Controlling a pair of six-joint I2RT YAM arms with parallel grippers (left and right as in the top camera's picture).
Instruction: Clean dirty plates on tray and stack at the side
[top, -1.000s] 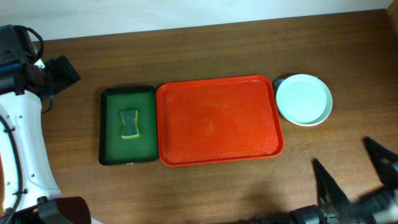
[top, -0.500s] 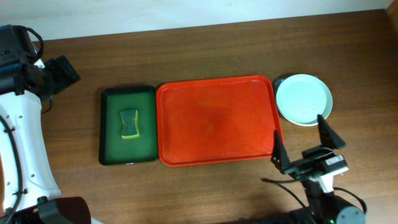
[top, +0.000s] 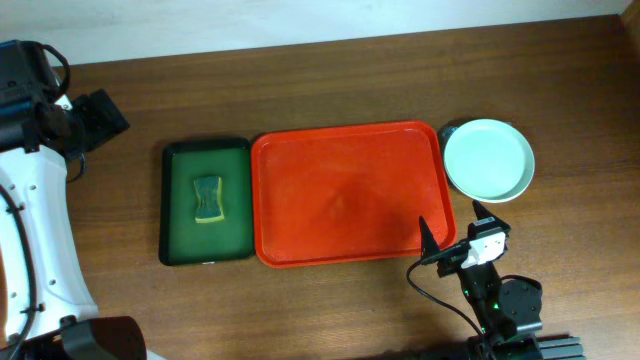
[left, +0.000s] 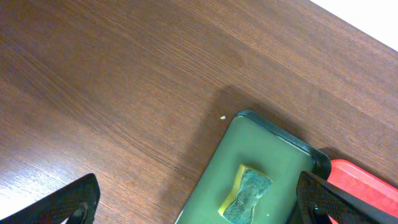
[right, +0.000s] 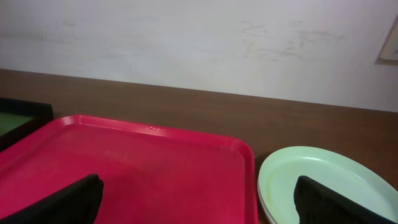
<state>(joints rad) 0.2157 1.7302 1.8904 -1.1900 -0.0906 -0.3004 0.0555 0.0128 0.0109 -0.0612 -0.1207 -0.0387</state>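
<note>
Both grippers, the left gripper (left: 196, 194) and the right gripper (top: 450, 216), are held open and empty. No plate is seen on the tray (top: 345, 195); the plates (top: 488, 160) are stacked just beside its right edge. Stacking is judged done; only a clear retreat is called for.

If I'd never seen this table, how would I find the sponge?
Find the big red-orange tray in the middle of the table. Against its side away from the pale plates sits a narrower dark green tray. The sponge lies in it: small, waisted, dark green over yellow, the only thing on either tray.
</note>
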